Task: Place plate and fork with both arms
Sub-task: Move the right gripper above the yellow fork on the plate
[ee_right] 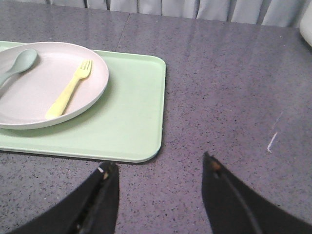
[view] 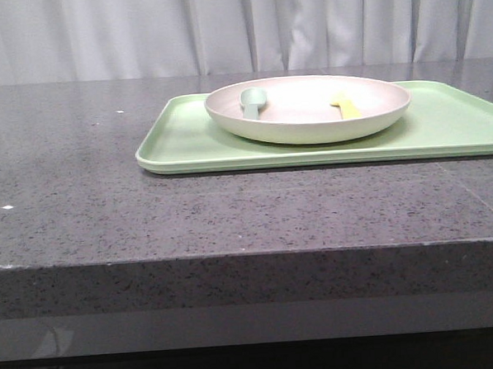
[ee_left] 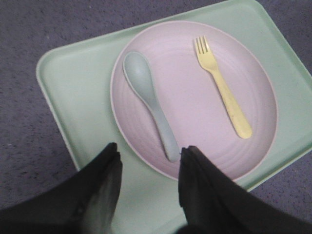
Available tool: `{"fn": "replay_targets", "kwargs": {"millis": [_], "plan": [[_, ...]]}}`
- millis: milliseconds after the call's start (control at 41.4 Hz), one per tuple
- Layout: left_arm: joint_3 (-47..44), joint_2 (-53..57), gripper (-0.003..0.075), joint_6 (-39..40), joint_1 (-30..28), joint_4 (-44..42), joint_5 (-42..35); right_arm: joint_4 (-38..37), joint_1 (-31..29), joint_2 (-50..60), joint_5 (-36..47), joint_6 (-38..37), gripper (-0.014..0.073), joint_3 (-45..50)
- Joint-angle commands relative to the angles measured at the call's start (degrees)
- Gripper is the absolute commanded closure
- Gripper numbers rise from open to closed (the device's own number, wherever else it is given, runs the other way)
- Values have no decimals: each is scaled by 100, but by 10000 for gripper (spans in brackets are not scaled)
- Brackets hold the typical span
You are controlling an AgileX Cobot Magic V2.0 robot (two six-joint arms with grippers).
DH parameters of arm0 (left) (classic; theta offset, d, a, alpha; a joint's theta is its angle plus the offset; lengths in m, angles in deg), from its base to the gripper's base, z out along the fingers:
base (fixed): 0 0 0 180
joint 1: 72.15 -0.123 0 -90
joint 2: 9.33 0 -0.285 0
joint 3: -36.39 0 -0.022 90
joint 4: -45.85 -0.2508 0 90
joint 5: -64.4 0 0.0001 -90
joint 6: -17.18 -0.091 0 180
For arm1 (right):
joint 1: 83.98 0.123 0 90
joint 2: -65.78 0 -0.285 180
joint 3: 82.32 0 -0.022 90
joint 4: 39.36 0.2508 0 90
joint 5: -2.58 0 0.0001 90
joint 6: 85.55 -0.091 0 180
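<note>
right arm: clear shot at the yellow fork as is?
Probably yes. The small pale-yellow plastic fork lies flat and alone on its side of the round cream plate, apart from the grey-green spoon. The right claw is open above bare table beside the light-green tray; nothing lies between.

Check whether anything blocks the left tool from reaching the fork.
Nothing covers the fork. It lies bare in the plate, apart from the spoon. The open left tool hangs nearer the spoon's handle.

A staged lab-like setup: speckled grey stone counter point(view: 231, 210) backed by plain white curtains point(view: 238, 28).
</note>
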Motion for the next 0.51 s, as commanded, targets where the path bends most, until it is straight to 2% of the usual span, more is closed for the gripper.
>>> {"fn": "replay_targets", "kwargs": {"millis": [0, 169, 338, 483], "plan": [[-97, 749, 426, 5, -33, -205, -265, -23, -30, -78, 476, 64, 179, -190], [-1257, 1763, 426, 54, -33, -719, -590, -23, -30, -78, 476, 64, 179, -190], [-2512, 2747, 426, 695, -33, -1704, -708, -23, -30, -78, 476, 64, 179, -190], [-3510, 3548, 426, 757, -33, -1772, -783, -23, -30, -78, 476, 64, 179, -190]]}}
